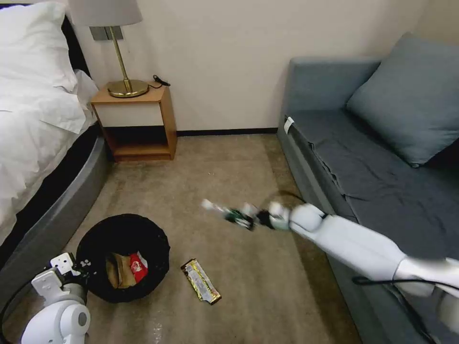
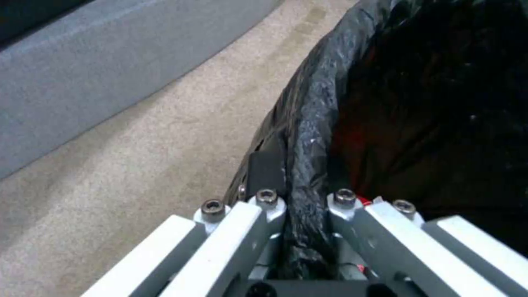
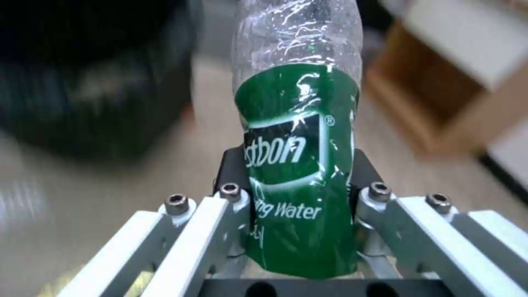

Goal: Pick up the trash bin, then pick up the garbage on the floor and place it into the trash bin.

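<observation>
Green-labelled bottle [image 3: 300, 165] is riding pinched in the right gripper [image 1: 251, 219], cap pointing left toward the trash bin [image 1: 123, 257], which the left gripper [image 2: 305, 231] is clamping by its rim beside the bed's edge.

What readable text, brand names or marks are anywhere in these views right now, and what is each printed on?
"stbon" with a registered mark: green label of the clear plastic bottle held in the right gripper; the first letters are hidden.
"ng Water": same label, lower down, start hidden.
Long brown-yellow wrapper on the carpet: print too small to read.
Red wrapper in the black-lined trash bin: unreadable.
</observation>
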Available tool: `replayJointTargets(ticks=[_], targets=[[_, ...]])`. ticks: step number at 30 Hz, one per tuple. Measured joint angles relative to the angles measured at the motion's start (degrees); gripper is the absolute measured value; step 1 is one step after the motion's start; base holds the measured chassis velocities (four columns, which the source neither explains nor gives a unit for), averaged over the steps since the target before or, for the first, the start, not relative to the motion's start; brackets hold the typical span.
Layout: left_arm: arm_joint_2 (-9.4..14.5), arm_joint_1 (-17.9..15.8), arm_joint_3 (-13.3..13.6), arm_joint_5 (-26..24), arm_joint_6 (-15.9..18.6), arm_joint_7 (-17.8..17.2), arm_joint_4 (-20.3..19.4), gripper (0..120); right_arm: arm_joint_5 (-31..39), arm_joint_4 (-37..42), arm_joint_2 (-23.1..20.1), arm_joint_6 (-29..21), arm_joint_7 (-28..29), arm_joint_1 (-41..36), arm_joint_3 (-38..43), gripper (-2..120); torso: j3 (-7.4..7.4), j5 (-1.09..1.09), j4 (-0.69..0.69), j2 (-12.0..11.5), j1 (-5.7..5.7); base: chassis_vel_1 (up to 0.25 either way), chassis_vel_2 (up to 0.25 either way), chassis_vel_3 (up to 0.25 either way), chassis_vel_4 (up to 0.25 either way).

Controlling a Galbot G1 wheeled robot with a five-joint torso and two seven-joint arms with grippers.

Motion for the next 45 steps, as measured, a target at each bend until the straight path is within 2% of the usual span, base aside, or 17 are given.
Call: replayJointTargets(ticks=[1,3,4,7,8,11,14,17,21,23,26,27,30,31,36,40,45], targets=[[-0.1,0.1,0.2,0.2,0.1,0.0,-0.3,3,4.7,3.7,5.3,-2.5,5.8,3.1,-5.0,21,0.00,-0.01,-0.03,0.0,0.00,0.000,0.000,0.000,0.000],[-0.3,0.2,0.3,0.4,0.2,0.1,-0.6,3,6.7,4.3,12.2,-3.4,9.9,4.5,-9.8,21,0.00,0.02,0.03,0.0,0.00,0.000,0.000,0.000,0.000],[-0.3,0.2,0.3,0.4,0.2,0.1,-0.6,3,6.7,4.3,12.2,-3.4,9.9,4.5,-9.8,21,0.00,0.02,0.03,0.0,0.00,0.000,0.000,0.000,0.000],[-0.3,0.5,0.3,0.5,0.3,0.0,-1.1,3,7.5,1.8,18.6,-3.5,12.9,5.5,-14.9,21,0.00,0.00,0.05,0.0,0.00,0.000,0.000,0.000,0.000],[-0.3,0.5,0.3,0.5,0.3,0.0,-1.1,3,7.5,1.8,18.6,-3.5,12.9,5.5,-14.9,21,0.00,0.00,0.05,0.0,0.00,0.000,0.000,0.000,0.000],[-0.5,0.7,0.3,0.4,0.3,0.0,-1.6,3,6.7,-2.2,22.3,-3.1,14.6,5.6,-17.6,21,0.00,0.01,-0.01,0.0,0.00,0.000,0.000,0.000,0.000],[-0.6,0.9,0.2,0.4,0.3,0.0,-1.8,3,6.6,-3.2,23.1,-3.0,15.4,5.4,-18.2,21,0.00,0.01,-0.02,0.0,0.00,0.000,0.000,0.000,0.000],[-0.7,1.0,0.2,0.5,0.3,0.0,-1.8,3,6.7,-3.4,23.8,-3.2,17.3,5.1,-19.0,29,0.00,0.01,-0.01,0.0,0.00,0.000,0.000,0.000,0.000],[-0.7,1.0,0.1,0.4,0.3,0.0,-1.9,3,6.7,-3.5,24.2,-3.4,19.0,4.8,-19.7,47,0.00,0.02,-0.02,0.0,0.00,0.000,0.000,0.000,0.000],[-0.7,0.9,0.1,0.4,0.3,0.0,-1.9,3,6.7,-3.3,24.1,-3.4,19.1,4.9,-19.8,50,0.00,0.02,-0.01,0.0,0.00,0.000,0.000,0.000,0.000],[-0.7,0.9,0.1,0.3,0.3,0.0,-2.0,3,7.1,-2.5,23.6,-3.5,19.2,5.3,-19.8,65,0.00,0.02,-0.02,0.0,0.00,0.000,0.000,0.000,0.000],[-0.7,0.9,0.1,0.3,0.3,0.0,-2.0,3,7.1,-2.5,23.6,-3.5,19.2,5.3,-19.8,65,0.00,0.02,-0.02,0.0,0.00,0.000,0.000,0.000,0.000],[-0.7,0.9,0.1,0.3,0.3,0.0,-2.0,3,7.3,-1.6,23.1,-3.6,19.5,5.3,-19.7,80,0.00,0.02,-0.02,0.0,0.00,0.000,0.000,0.000,0.000],[-0.7,0.9,0.1,0.3,0.3,0.0,-2.0,3,7.3,-1.6,23.1,-3.6,19.5,5.3,-19.7,80,0.00,0.02,-0.02,0.0,0.00,0.000,0.000,0.000,0.000],[-0.7,0.8,0.0,0.2,0.3,0.0,-2.0,3,7.3,-0.4,22.8,-3.6,20.3,5.2,-18.2,98,0.00,0.03,-0.01,0.0,0.00,0.000,0.000,0.000,0.000],[-0.8,0.9,-0.2,0.2,0.3,0.0,-2.0,3,7.3,0.9,21.7,-4.8,21.6,5.7,-15.6,100,0.00,0.03,0.00,0.0,0.00,0.000,0.000,0.000,0.000],[-0.7,0.7,-0.6,-0.1,0.2,0.0,-1.9,3,7.3,3.2,17.1,-10.9,27.2,6.6,-12.2,100,0.00,0.04,-0.01,0.0,0.00,0.000,0.000,0.000,0.000]])
